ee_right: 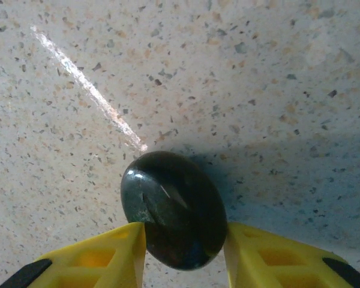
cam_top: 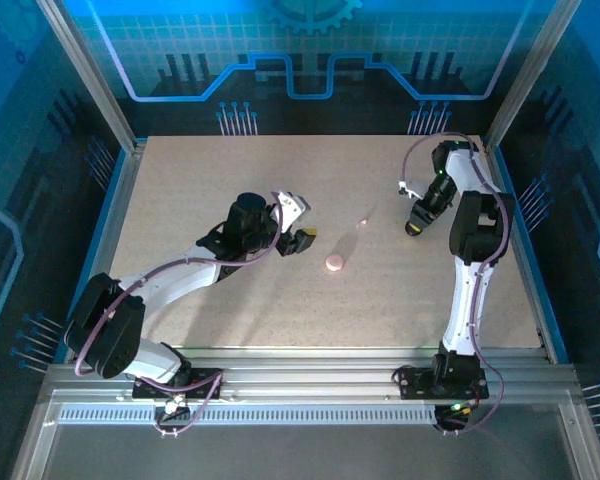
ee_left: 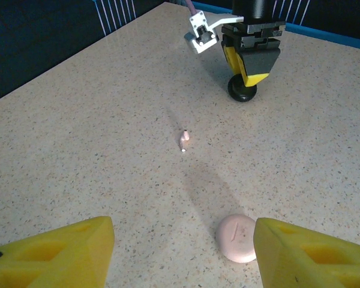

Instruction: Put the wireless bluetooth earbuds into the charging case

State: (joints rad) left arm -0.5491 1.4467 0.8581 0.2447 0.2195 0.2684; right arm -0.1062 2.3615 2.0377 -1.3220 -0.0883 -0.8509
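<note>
Early going, I judge: a pale pink earbud [ee_left: 184, 139] lies loose on the table [cam_top: 230, 300] between pink disc [ee_left: 239, 238] and black disc [ee_right: 173, 209], not yet cased; left gripper [ee_left: 183, 231] fingers spread, empty; right gripper [ee_right: 185, 234] fingers flank the black disc, and I can't tell if they're pinching it.

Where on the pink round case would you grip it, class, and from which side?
Probably from straight above, pinching the pink round case across its rim: it lies flat on the table, leaving only its sides to squeeze.
</note>
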